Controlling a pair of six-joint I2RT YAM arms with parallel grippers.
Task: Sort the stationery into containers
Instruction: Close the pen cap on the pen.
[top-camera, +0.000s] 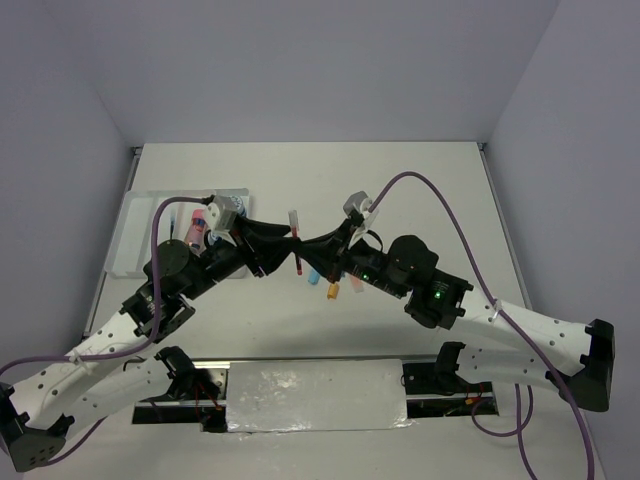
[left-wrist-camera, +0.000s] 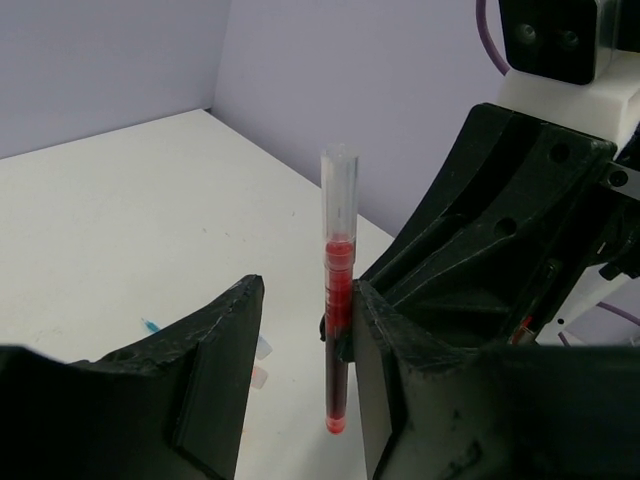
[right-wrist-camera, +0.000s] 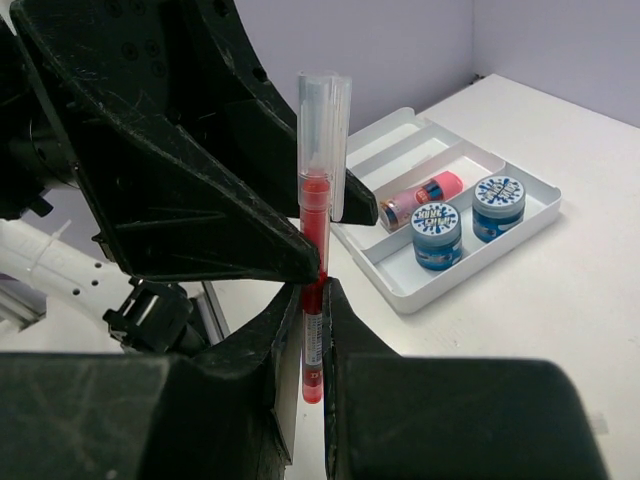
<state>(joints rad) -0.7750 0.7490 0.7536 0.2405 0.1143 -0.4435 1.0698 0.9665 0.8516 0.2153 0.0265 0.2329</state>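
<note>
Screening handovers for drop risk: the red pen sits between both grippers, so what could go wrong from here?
1. Only the right gripper pinches the upright red pen, on its thin barrel; it could pivot or slip.
2. The open left gripper flanks the pen; pulling away might knock it.
3. The tray lies past the left arm, so the arms might collide.

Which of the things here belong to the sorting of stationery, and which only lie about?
Job: red pen, held by the right gripper; left gripper, open beside it; tray; two jars and cylinder in it; loose pieces.
Lying about: purple cables; grey panel.
</note>
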